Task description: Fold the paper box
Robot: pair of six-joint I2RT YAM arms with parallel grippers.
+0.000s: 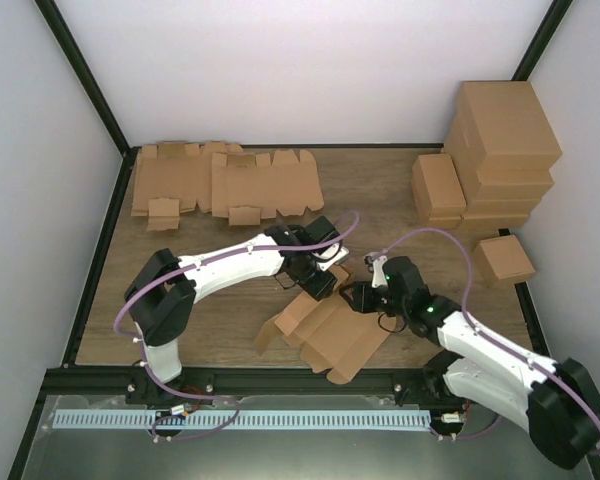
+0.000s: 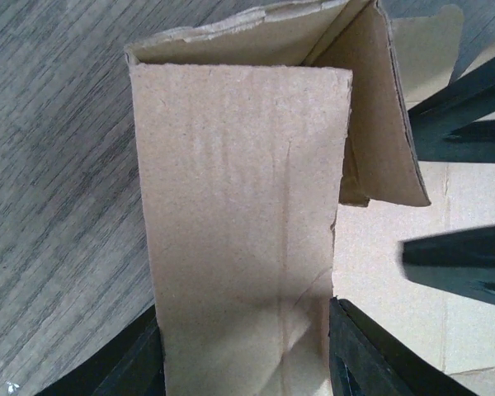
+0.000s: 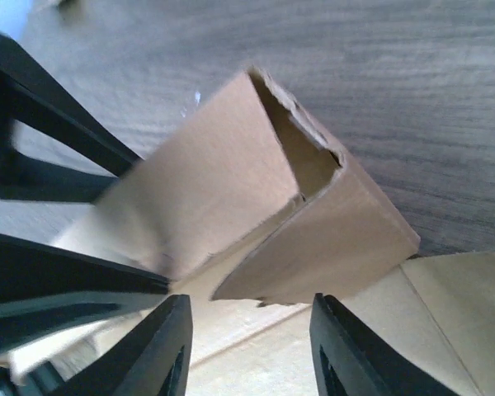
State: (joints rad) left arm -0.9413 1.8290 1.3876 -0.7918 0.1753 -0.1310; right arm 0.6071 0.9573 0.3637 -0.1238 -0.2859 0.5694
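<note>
The paper box (image 1: 330, 335) lies half folded on the wooden table near the front, with flat panels spread out and one corner raised. My left gripper (image 1: 325, 280) reaches over that corner. In the left wrist view its gripper (image 2: 246, 363) is shut on an upright flap of the paper box (image 2: 239, 206), which fills the gap between both fingers. My right gripper (image 1: 358, 298) faces it from the right. Seen from the right wrist, that gripper (image 3: 252, 346) is open, with a folded corner flap of the paper box (image 3: 330, 239) just beyond its tips. Nothing lies between them.
Flat cardboard blanks (image 1: 220, 180) lie at the back left. Finished boxes are stacked at the back right (image 1: 505, 150), with a smaller box (image 1: 438, 188) beside them and another (image 1: 505, 260) near the right edge. A black frame (image 1: 90, 270) borders the table.
</note>
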